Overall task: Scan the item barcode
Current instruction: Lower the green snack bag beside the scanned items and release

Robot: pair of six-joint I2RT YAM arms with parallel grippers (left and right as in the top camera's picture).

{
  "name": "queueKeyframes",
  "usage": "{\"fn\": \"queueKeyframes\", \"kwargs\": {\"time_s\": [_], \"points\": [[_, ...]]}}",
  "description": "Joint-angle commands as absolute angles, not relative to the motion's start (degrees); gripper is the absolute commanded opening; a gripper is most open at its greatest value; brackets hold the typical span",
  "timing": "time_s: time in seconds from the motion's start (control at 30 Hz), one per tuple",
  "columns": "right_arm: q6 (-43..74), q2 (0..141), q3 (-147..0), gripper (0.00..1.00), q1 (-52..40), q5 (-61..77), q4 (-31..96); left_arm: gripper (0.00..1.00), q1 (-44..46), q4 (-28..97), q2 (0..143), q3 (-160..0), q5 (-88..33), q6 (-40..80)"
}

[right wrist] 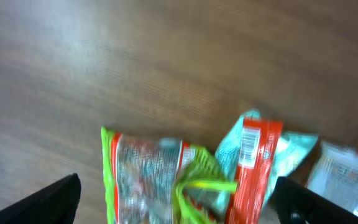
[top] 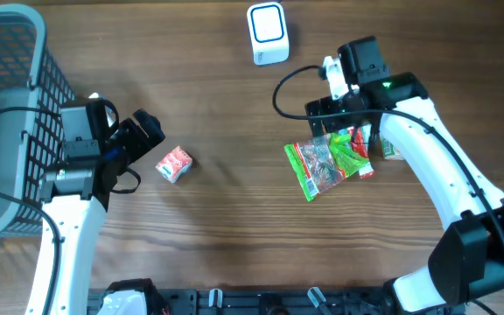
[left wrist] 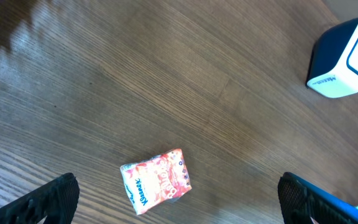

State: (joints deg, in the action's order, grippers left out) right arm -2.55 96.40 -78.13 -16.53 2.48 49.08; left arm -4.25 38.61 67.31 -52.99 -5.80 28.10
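Left claw (left wrist: 178, 200) gapes wide (fingertips well apart); right claw (right wrist: 179, 202) likewise spread; both point downward.

White arm links (top: 444, 175), black joints (top: 475, 254), black left pincer (left wrist: 178, 196) — looping black cable (top: 280, 87).

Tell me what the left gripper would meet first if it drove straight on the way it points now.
Most likely the Kleenex pack: it lies on the table just ahead, between the open jaws of the left gripper. Depth is unclear, so its tips could touch the table first.
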Motion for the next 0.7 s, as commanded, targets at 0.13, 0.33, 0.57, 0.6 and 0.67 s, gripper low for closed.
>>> {"fn": "queueKeyframes", "kwargs": {"time_s": [0.13,0.33,0.57,0.6,0.67], "points": [[-1.43,95.79,-79.24,1.00,-16.21,1.50,45.60,1.00,-4.51,38.44,67.51,-53.36,-5.45,27.20],[-1.43,95.79,-79.24,1.00,-16.21,1.50,45.60,1.00,-4.51,38.44,67.51,-53.36,-5.45,27.20],[-4.16,95.79,-79.22,1.00,-16.21,0.43,41.63,1.00,-4.51,38.44,67.51,-53.36,-5.45,27.20],[-4.40,95.79,-79.22,1.00,-16.21,0.45,38.39,1.00,-4.51,38.44,67.51,-53.36,-5.45,27.20],[-4.40,95.79,-79.22,1.00,-16.21,0.45,32.93,1.00,-4.51,38.44,67.51,-53.36,-5.45,27.20]]}}
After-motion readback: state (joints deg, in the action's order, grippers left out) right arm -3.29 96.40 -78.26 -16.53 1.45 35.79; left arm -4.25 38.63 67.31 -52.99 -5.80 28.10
